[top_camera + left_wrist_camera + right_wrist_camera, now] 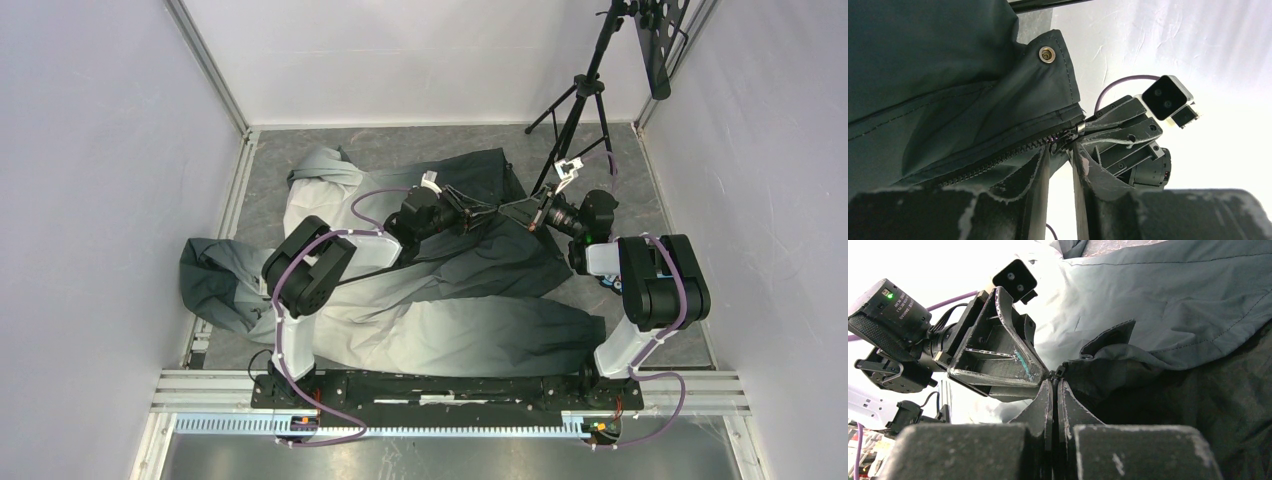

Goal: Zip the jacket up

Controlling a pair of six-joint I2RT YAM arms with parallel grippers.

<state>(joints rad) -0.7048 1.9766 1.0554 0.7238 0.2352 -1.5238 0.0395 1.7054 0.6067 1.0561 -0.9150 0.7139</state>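
Note:
The jacket (440, 320) lies spread on the grey mat, light grey shading to dark at its far end. Both grippers meet there. In the left wrist view the jacket (948, 75) shows an open zipper (998, 159) ending at a slider (1068, 136). My left gripper (1062, 147) is open with light showing between its fingers, and the slider sits at its tips. My right gripper (1054, 382) is shut on the jacket's dark zipper edge (1083, 370); a bit of zipper sticks out above its tips. From above, the left gripper (480, 212) and right gripper (522, 212) nearly touch.
A black tripod (585, 90) stands at the back right, close behind the right gripper. White walls enclose the mat (620, 160) on three sides. Aluminium rails (450, 385) run along the near edge. A metal snap (1047, 54) sits on the jacket's corner flap.

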